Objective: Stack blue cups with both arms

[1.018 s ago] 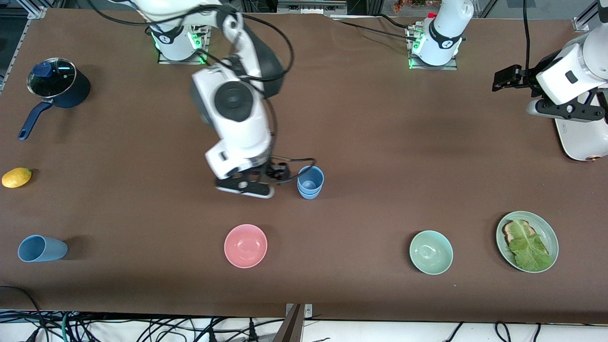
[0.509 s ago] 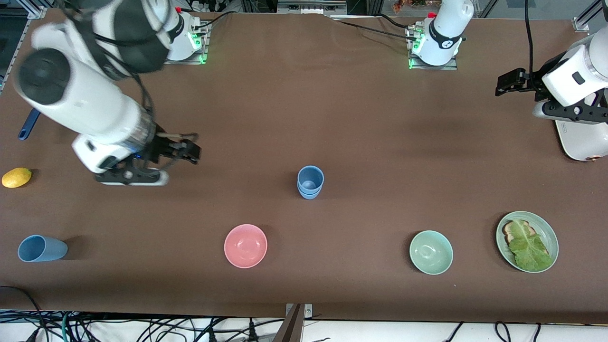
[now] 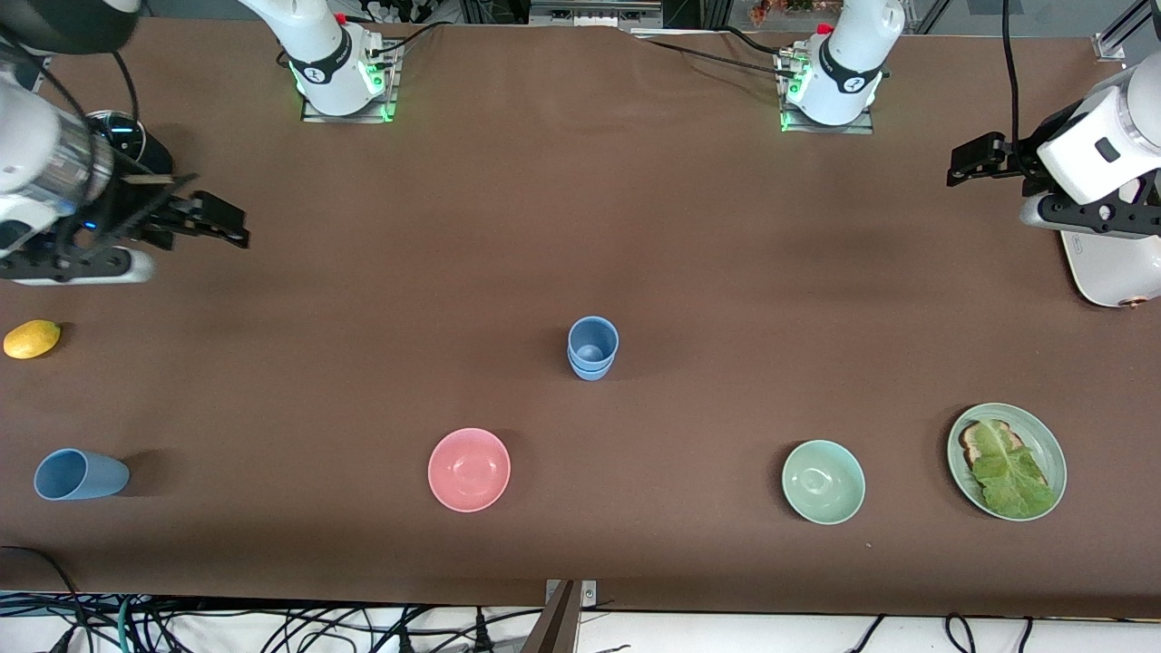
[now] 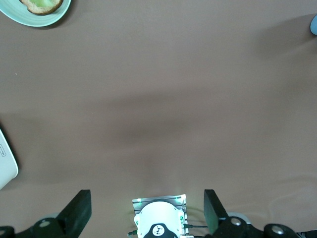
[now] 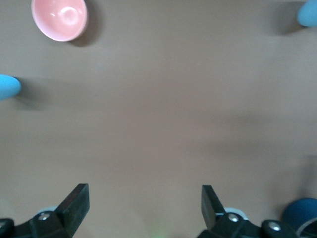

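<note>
Front view shows two blue cups nested upright (image 3: 592,347) mid-table, and a third blue cup (image 3: 80,474) on its side near the front edge at the right arm's end. The right gripper (image 3: 218,222) hangs over the table near the navy pot (image 3: 136,145), fingers spread wide, holding nothing. The left gripper (image 3: 975,159) waits over the left arm's end, wide open and empty. The right wrist view catches the pink bowl (image 5: 59,19) from above; the left wrist view shows the green plate's rim (image 4: 37,11). No writing is readable.
</note>
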Motion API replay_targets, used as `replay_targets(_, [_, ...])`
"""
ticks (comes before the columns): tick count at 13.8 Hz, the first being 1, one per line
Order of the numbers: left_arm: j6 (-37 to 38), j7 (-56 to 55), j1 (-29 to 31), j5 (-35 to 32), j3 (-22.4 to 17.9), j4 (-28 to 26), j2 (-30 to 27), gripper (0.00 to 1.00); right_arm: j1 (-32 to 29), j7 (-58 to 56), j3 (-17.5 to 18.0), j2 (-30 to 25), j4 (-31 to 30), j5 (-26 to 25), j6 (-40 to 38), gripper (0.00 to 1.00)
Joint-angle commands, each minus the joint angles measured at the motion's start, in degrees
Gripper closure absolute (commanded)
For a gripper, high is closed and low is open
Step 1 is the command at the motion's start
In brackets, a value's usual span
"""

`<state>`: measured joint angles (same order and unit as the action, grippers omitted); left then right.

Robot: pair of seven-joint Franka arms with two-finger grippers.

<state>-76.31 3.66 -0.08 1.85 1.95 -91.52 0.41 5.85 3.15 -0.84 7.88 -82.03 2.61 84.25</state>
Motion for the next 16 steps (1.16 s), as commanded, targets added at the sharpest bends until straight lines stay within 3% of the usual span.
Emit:
replay_targets(1, [-0.15, 0.56, 0.35, 0.08, -0.11, 0.29, 0.03, 0.0, -2.51, -3.41, 1.11, -3.13, -2.35, -3.48, -1.19, 0.0])
replay_targets(16, [-0.24, 0.56, 0.26, -0.01, -0.19, 0.46, 0.12, 0.0, -3.91, -5.17, 0.75, -3.13, 0.29, -3.14, -2.78, 0.0])
